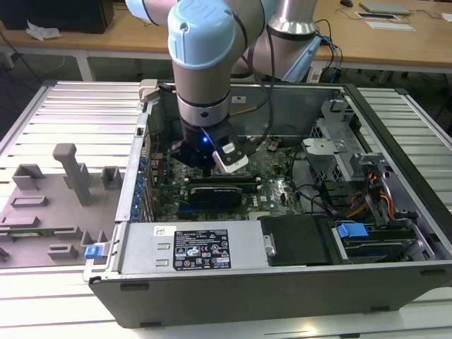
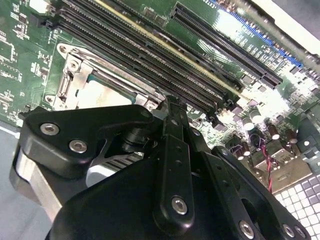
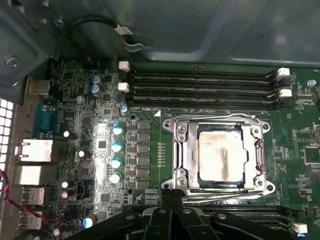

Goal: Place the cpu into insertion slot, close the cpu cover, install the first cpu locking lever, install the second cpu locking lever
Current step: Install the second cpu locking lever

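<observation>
So the big open case (image 1: pixel 282 282) is sitting on a slatted table (image 1: pixel 63 113), and the arm (image 1: pixel 201 63) is reaching straight down into it from 12 o'clock in the exterior view, hanging over the green board (image 1: pixel 279 191). In that view a grey fixture tray (image 1: pixel 49 205) is lying off at 9 o'clock, outside the case. In the first wrist view the board (image 3: pixel 75 140) is lying flat, with long black memory slots (image 3: pixel 200 85) running across at 12 o'clock of the slot (image 3: pixel 177 150). The cover (image 3: pixel 257 150) is lying down flat over the slot, its silvery frame ringing the cpu (image 3: pixel 220 155), which is sitting square in the window, pale metal top facing up. The gripper (image 3: pixel 172 197) is hanging right at the 6 o'clock edge of the cover, fingers looking pressed together with nothing between them. In the second wrist view the gripper (image 2: pixel 172 112) is blocking most of the socket, with the cover (image 2: pixel 75 75) peeking out at 10 o'clock. Can't tell if the tips are actually touching the cover's metal.
</observation>
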